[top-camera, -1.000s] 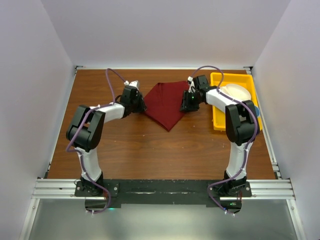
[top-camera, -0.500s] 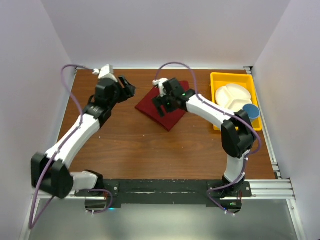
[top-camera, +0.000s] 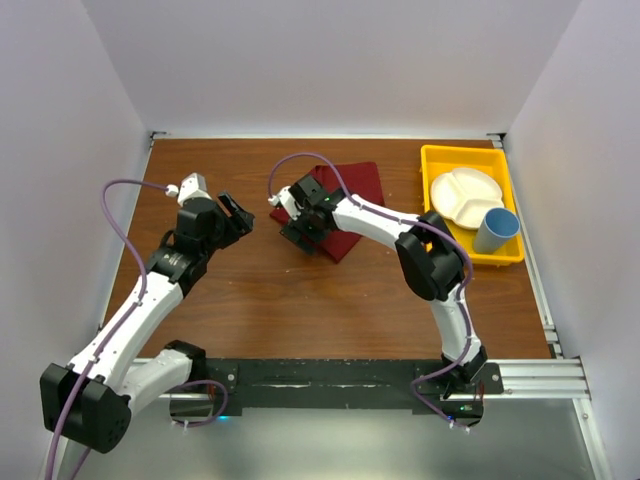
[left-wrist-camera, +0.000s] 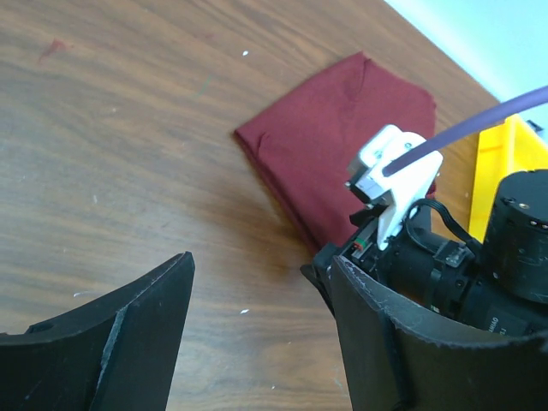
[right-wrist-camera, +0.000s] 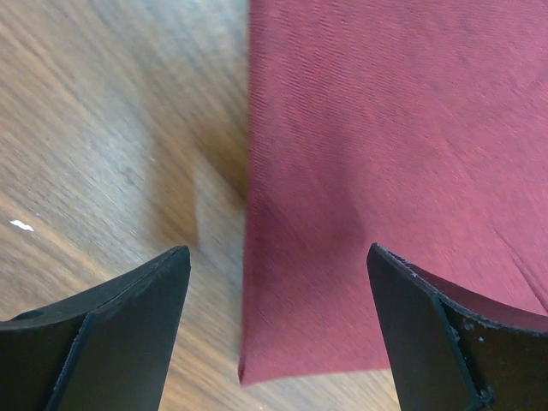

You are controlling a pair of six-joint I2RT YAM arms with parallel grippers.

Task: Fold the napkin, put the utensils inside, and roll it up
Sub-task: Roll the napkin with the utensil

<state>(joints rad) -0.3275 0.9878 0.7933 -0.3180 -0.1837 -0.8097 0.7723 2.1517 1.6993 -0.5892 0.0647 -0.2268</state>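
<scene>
Both arms have let go of the napkin's corners since a second ago. The left arm has drawn back toward the left of the table, and the right arm has swung across the cloth to its left edge. The napkin (top-camera: 362, 185) lies flat in the same folded shape as a second ago. It sits on the far half of the table (top-camera: 300, 300), near the middle, with a strip of bare wood between it and the yellow tray (top-camera: 441, 156).

The right gripper (right-wrist-camera: 278, 257) hangs over the napkin's left border. In the right wrist view the cloth's straight edge runs between the fingers, with one finger over bare wood and the other over red fabric. Its jaws are spread wide and grip nothing. Whether the fingertips touch the cloth, I cannot tell.

The left gripper (left-wrist-camera: 257, 265) is over bare wood, well apart from the napkin on its left and facing toward it. Its fingers are also wide apart and empty.

In the tray at the right, a white divided plate (top-camera: 462, 195) lies toward the far end. A blue cup (top-camera: 497, 230) stands at the tray's near right corner.
</scene>
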